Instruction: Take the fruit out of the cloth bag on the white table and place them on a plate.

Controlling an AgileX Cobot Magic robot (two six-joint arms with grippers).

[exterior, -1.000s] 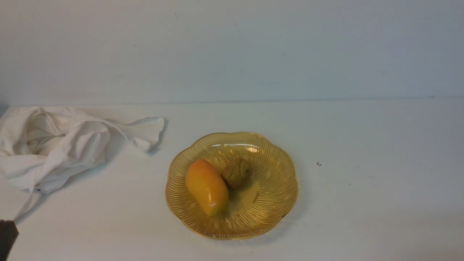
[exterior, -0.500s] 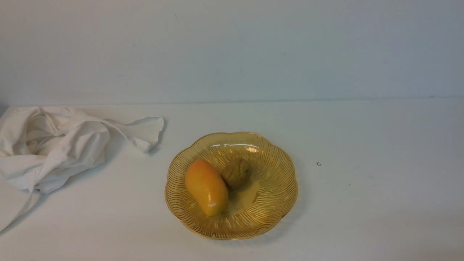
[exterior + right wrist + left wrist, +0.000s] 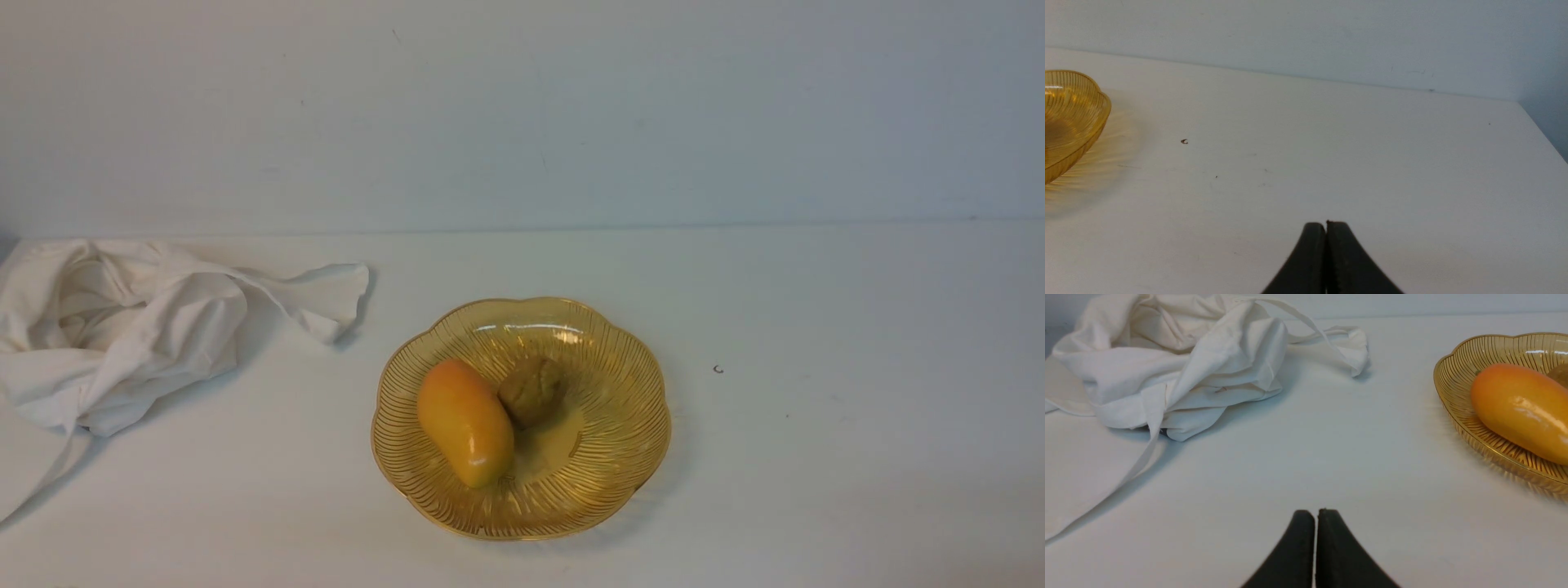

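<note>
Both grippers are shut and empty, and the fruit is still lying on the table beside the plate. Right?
Not quite. The fruit lies on the plate, not on the table, as the front view shows. The rest holds: the left gripper and right gripper are shut and empty.

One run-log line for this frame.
fruit: on plate | cloth bag: crumpled on table | left gripper: shut, empty | right gripper: shut, empty
</note>
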